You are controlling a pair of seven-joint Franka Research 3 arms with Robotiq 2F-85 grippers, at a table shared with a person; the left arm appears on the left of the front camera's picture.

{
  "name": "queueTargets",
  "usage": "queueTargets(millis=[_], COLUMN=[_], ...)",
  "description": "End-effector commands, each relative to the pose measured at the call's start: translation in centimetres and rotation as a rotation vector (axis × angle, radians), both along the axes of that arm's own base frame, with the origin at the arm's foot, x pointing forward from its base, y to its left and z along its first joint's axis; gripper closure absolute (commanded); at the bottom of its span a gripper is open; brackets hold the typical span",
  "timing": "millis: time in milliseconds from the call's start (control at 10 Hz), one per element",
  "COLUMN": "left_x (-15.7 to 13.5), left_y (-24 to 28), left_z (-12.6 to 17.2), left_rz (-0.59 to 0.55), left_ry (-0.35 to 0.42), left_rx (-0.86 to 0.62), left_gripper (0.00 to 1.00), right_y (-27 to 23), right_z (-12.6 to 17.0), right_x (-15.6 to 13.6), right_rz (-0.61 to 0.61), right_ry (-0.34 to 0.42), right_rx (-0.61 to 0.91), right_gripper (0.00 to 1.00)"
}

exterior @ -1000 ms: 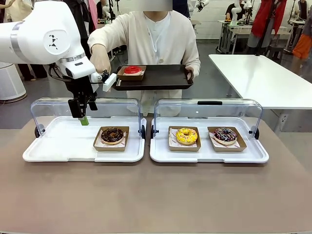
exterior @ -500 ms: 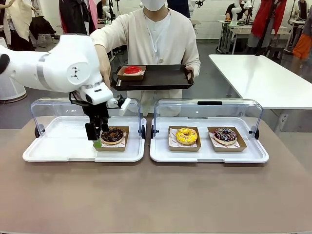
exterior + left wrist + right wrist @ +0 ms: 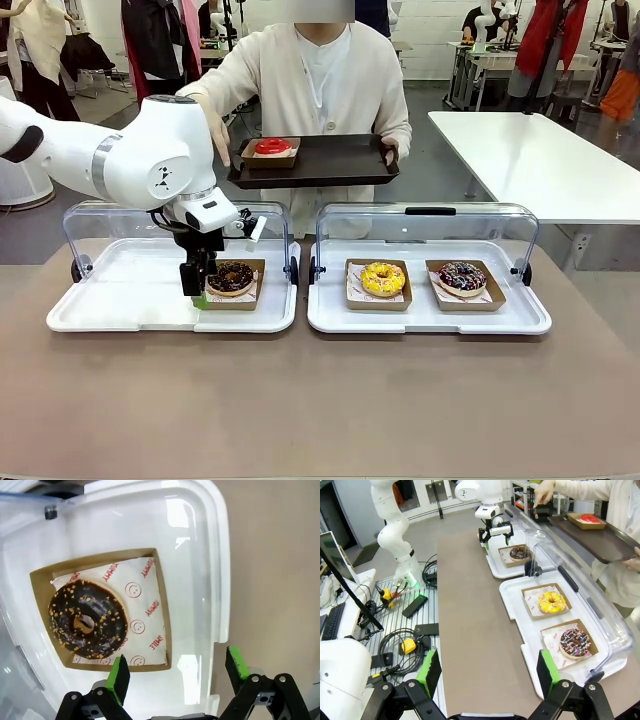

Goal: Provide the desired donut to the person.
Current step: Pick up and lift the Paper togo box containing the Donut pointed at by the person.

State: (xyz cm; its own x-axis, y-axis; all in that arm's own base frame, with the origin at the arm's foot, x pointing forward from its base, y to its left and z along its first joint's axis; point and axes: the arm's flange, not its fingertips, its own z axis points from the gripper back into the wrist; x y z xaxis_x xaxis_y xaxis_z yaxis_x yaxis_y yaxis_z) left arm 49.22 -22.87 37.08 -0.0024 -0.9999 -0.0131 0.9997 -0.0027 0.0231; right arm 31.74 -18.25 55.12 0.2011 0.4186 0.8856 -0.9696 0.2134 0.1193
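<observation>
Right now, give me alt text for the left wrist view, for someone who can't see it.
The open left claw hangs above the edge of a card box holding a chocolate donut with pale crumbs, on printed paper. The box lies in a white tray, with the tan table beside it.

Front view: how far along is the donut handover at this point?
Done: a red donut sits on the dark tray held by the person. In hand: the left pincer hangs open at the edge of the cardboard box holding the chocolate donut, gripping nothing. Left: close on that box, lift it and carry it to the tray, if it is the wanted one. The right pincer is open and holds nothing.
</observation>
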Motion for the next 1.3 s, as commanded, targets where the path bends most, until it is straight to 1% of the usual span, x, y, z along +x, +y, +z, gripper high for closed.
queueTargets(millis=[0, 300, 500, 800, 1000, 1200], left_x=[0.8, 1.9, 1.8, 1.7, 1.7, 1.2], left_y=[0.7, 2.1, 2.3, 2.4, 2.5, 2.3], left_z=[-0.9, -2.1, -2.7, -2.7, -2.5, -3.0], left_rz=[-0.017, -0.056, -0.040, -0.025, -0.020, 0.005], left_ry=[-0.009, 0.005, 0.012, 0.014, 0.001, -0.025], left_rx=[-0.013, -0.076, -0.080, -0.074, -0.053, -0.022], left_gripper=[0.00, 0.00, 0.00, 0.00, 0.00, 0.00], right_y=[0.1, 0.1, 0.1, 0.1, 0.1, 0.1], right_z=[0.0, 0.0, 0.0, 0.0, 0.0, 0.0], right_x=[0.0, 0.0, 0.0, 0.0, 0.0, 0.0], right_rz=[0.004, 0.004, 0.004, 0.004, 0.004, 0.004], right_ry=[-0.005, -0.005, -0.005, -0.005, -0.005, -0.005], right_rx=[0.011, 0.011, 0.011, 0.011, 0.011, 0.011], right_gripper=[0.00, 0.00, 0.00, 0.00, 0.00, 0.00])
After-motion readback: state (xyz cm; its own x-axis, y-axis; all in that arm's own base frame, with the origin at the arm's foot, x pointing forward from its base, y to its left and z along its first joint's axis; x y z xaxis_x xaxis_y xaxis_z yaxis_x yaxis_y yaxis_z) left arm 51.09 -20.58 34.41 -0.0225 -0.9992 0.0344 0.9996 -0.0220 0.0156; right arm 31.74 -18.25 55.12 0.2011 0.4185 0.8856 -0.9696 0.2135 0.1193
